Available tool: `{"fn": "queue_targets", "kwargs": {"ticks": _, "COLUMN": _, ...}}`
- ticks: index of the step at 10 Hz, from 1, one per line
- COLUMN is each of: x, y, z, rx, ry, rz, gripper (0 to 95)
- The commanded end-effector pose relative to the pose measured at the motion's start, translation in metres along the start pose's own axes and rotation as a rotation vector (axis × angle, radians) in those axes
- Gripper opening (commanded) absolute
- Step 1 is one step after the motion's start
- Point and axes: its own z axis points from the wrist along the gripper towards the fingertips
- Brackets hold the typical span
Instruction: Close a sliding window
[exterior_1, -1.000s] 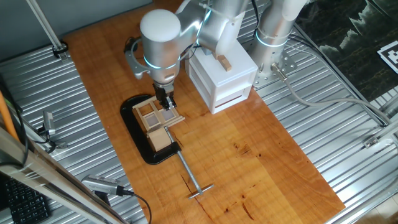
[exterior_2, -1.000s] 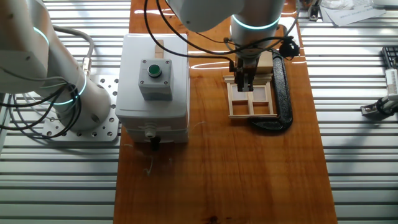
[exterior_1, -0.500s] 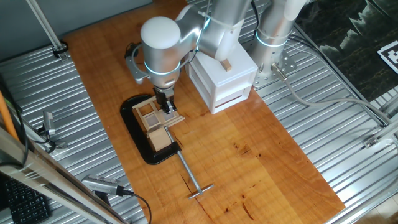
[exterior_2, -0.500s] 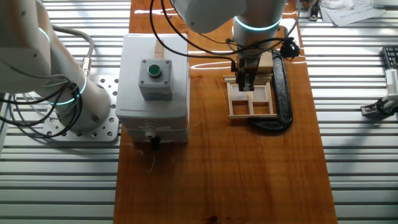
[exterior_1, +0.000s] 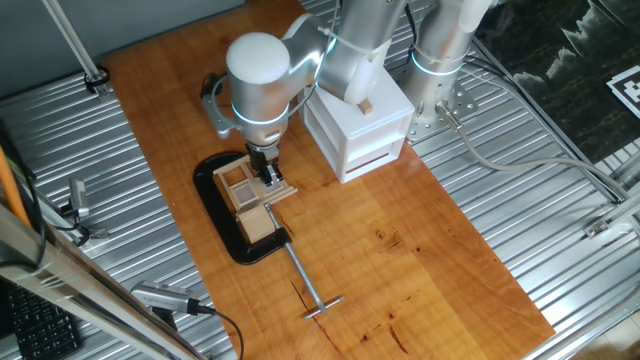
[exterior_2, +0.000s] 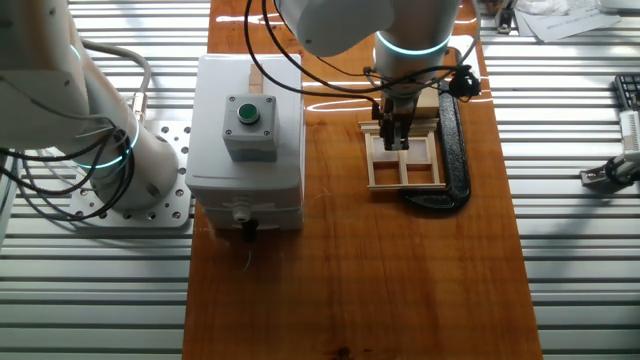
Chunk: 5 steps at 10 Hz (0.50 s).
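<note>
Wooden sliding window (exterior_2: 405, 160), one, under one tool (exterior_2: 394, 141); its spread cannot be told.

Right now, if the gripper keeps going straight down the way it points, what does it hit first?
The gripper points down onto the sliding window; it would most likely meet the sash grid first, if it isn't already touching.

A glossy reddish-brown wooden tabletop (exterior_1: 440, 250) lies over a ribbed silver aluminium bench (exterior_2: 590, 290) that flanks it on both sides. Ceiling light glares white along the wood's far edge (exterior_2: 340, 85) in the other fixed view.
</note>
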Motion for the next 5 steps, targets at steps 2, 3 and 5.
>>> {"fn": "queue_targets", "kwargs": {"ticks": 2, "x": -0.001, "y": -0.0019, "z": 0.0062, "rx": 0.004, "ry": 0.002, "rz": 0.001, "gripper": 0.0}}
{"fn": "queue_targets", "kwargs": {"ticks": 3, "x": -0.0009, "y": -0.0024, "z": 0.0075, "rx": 0.004, "ry": 0.003, "rz": 0.0, "gripper": 0.0}}
{"fn": "queue_targets", "kwargs": {"ticks": 5, "x": 0.0003, "y": -0.0025, "z": 0.0091, "rx": 0.005, "ry": 0.005, "rz": -0.002, "gripper": 0.0}}
